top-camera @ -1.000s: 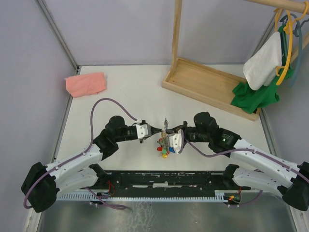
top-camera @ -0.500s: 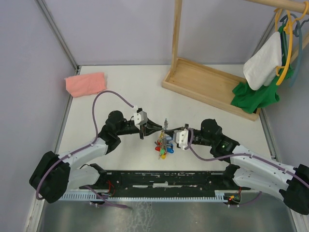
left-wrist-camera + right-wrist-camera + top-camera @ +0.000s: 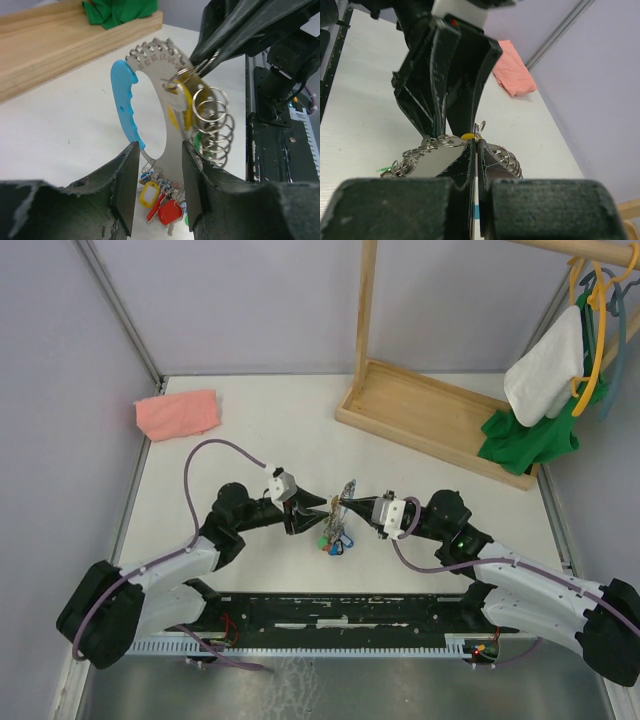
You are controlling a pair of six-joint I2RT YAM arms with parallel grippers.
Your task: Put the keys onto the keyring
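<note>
Right gripper point(image 3: 474, 145) clenched on the keyring point(image 3: 194, 70), all hanging free: light, stiff, slippery wire. Left gripper point(image 3: 157, 150) parted, just short of the grey curved piece point(image 3: 155, 59). Best pinched across that flat plate.

One keyring point(image 3: 340, 518), one pink cloth point(image 3: 178, 413), perhaps four coloured keys point(image 3: 170, 212)

The table point(image 3: 250, 430) is white and flat, with grey walls on its left and far sides. In the far left corner lies a pink cloth point(image 3: 178, 413), folded. On the far right stands a wooden tray point(image 3: 430, 420) with an upright post point(image 3: 366, 310); a green cloth point(image 3: 530, 440) rests on its right end. Along the near edge a black rail point(image 3: 340, 612) is fixed. Over the middle hangs the keyring point(image 3: 338, 530); I cannot tell if its lowest keys touch the table.
</note>
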